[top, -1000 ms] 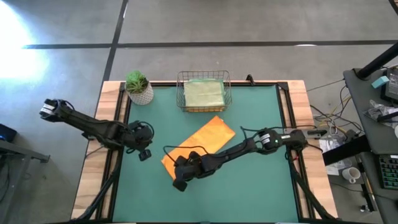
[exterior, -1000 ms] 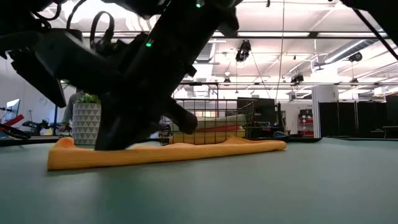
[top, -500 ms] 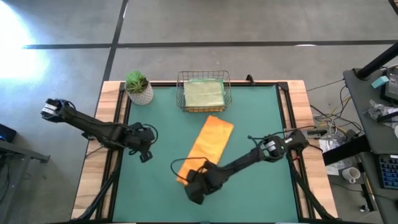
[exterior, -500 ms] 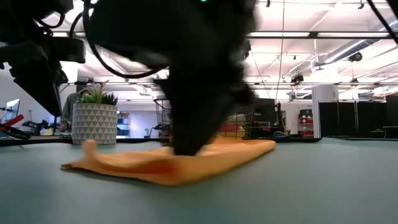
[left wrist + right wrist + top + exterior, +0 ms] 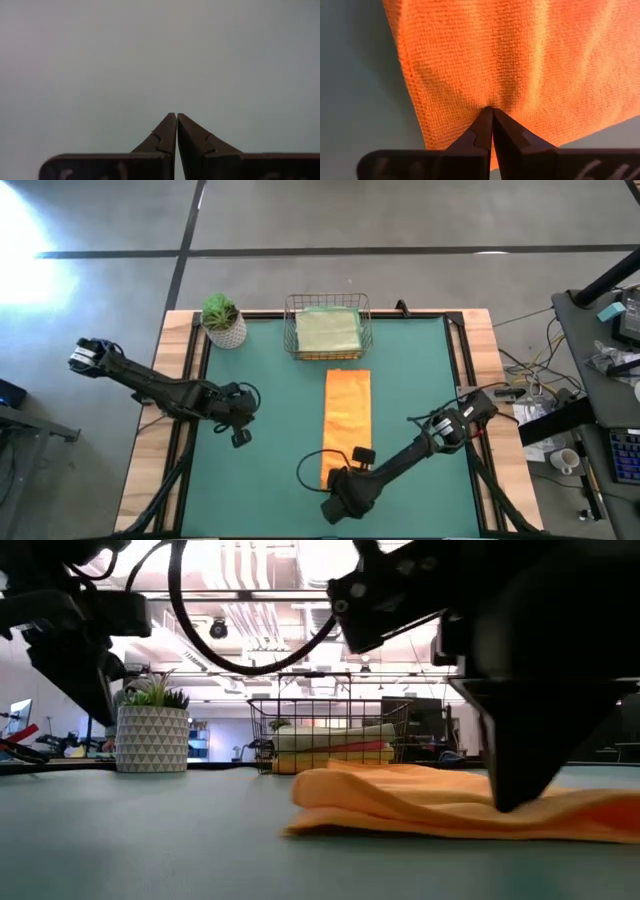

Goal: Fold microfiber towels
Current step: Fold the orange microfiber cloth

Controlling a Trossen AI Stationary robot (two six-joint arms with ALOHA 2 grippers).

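Note:
A folded orange towel (image 5: 347, 423) lies as a long strip on the green table, running from just before the basket toward the near edge; it also shows in the low view (image 5: 420, 805). My right gripper (image 5: 336, 488) is shut on the strip's near end, as the right wrist view (image 5: 490, 112) shows. My left gripper (image 5: 240, 436) is shut and empty above bare table at the left, also seen in its own wrist view (image 5: 176, 116). A sage green towel (image 5: 327, 330) lies on top in the wire basket, over other folded cloths. My right gripper has its shut fingertips on the orange towel's near end (image 5: 487, 100), close to a hemmed corner. The fingers come from above, slanting down. The cloth puckers into creases around the tips. The towel lies on the table; one layer or several, I cannot tell.
The wire mesh basket (image 5: 296, 345) stands at the far middle of the table, a potted plant (image 5: 223, 320) at the far left corner. Bare green table (image 5: 420, 370) lies on both sides of the orange strip.
My right gripper has gone toward the near edge and rightward, dragging the orange towel's near end. The towel has turned about from lying slantwise to lying straight from far to near; its far end has stayed before the basket. My left gripper has drifted slightly toward the near right.

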